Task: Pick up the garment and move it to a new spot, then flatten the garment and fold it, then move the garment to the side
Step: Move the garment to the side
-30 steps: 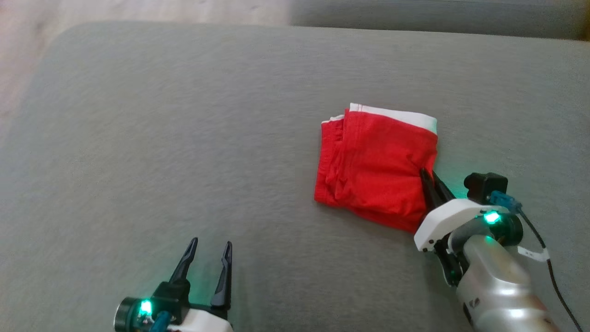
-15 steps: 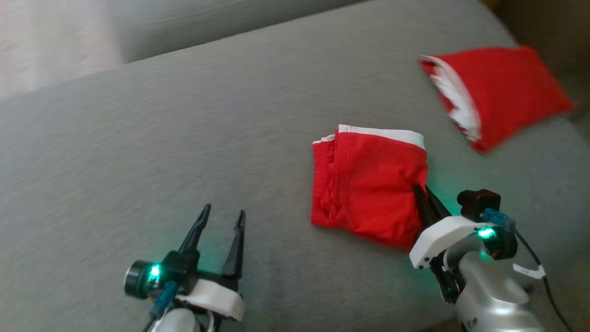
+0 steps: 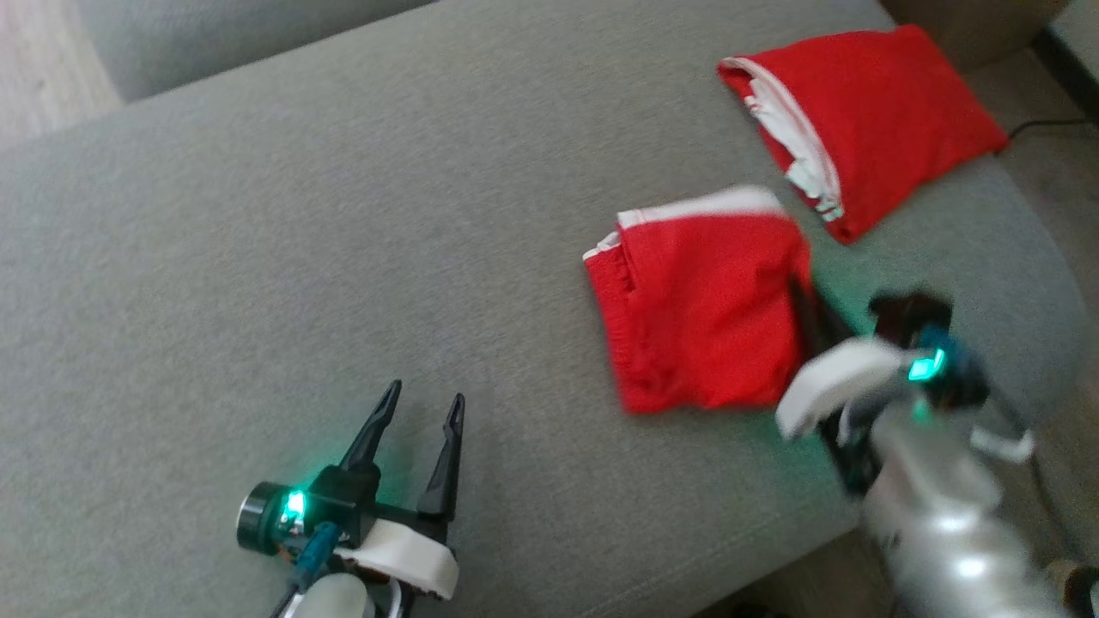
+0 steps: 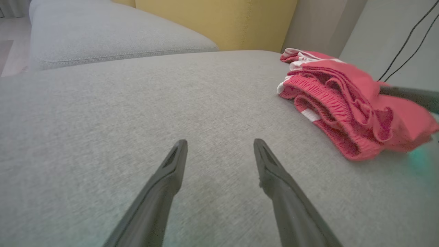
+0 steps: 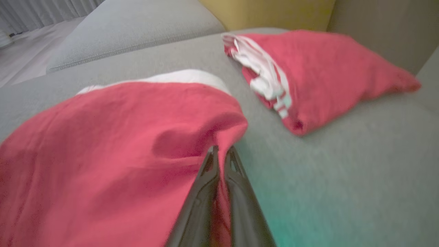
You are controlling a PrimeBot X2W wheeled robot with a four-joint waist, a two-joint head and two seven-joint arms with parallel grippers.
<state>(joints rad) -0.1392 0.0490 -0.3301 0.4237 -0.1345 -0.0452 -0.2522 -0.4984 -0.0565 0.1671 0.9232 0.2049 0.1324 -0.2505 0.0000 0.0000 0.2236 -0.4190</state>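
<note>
- The red shorts (image 3: 700,318) are folded into a chunky square with the white waistband along the far edge. They're sitting on the grey sofa cushion (image 3: 343,215), right of the middle.
- The left edge shows the stacked layers of the fold, a bit ruffled.
- The right gripper (image 3: 800,292) has its two dark fingers pressed together on the right edge of the shorts, with red fabric pinched between them. In the right wrist view the cloth bunches up and narrows to a fold between the fingertips.
- That side is pretty blurry from the head view, so I can't say if the pinched edge is off the cushion or just dragging on it.
- A second folded red garment (image 3: 867,112) with white trim lies further back, near the cushion's far right corner. It's close to the shorts but not touching them.
- The left gripper (image 3: 425,393) is well off to the left over bare cushion, with its fingers spread wide and nothing between them.
- Behind all that there's another grey cushion (image 4: 103,34) and a yellow backrest (image 4: 216,20), plus a black cable (image 4: 408,37) hanging at the right.
</note>
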